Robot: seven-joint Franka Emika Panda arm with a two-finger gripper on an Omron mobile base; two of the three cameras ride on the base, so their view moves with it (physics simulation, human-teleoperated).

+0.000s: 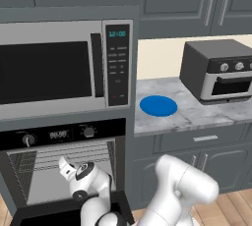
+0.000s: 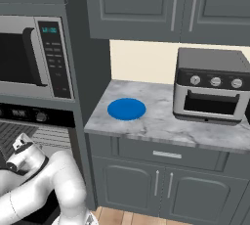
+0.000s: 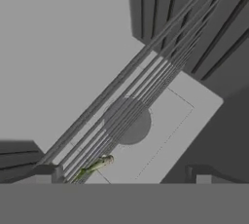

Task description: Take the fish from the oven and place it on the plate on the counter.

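The oven (image 1: pixel 59 134) stands with its door dropped open, and my arm reaches into its cavity. There my gripper (image 1: pixel 62 164) hovers over a wire rack (image 3: pixel 146 91). In the hand view the gripper (image 3: pixel 124 174) is open, its two dark fingertips (image 3: pixel 48 172) spread wide with the fish between them. The fish (image 3: pixel 95 165), a thin yellow-green sliver, lies on the rack wires just inside the left fingertip, apart from it. The blue plate (image 1: pixel 158 106) (image 2: pixel 126 109) sits bare on the marbled counter (image 1: pixel 197 114) (image 2: pixel 171 126), to the right of the oven.
A silver microwave (image 1: pixel 64 70) is built in directly above the oven. A dark toaster oven (image 1: pixel 216 70) (image 2: pixel 212 84) stands at the counter's right. The lowered oven door (image 1: pixel 64 215) juts out under my arm. Grey cabinets hang overhead.
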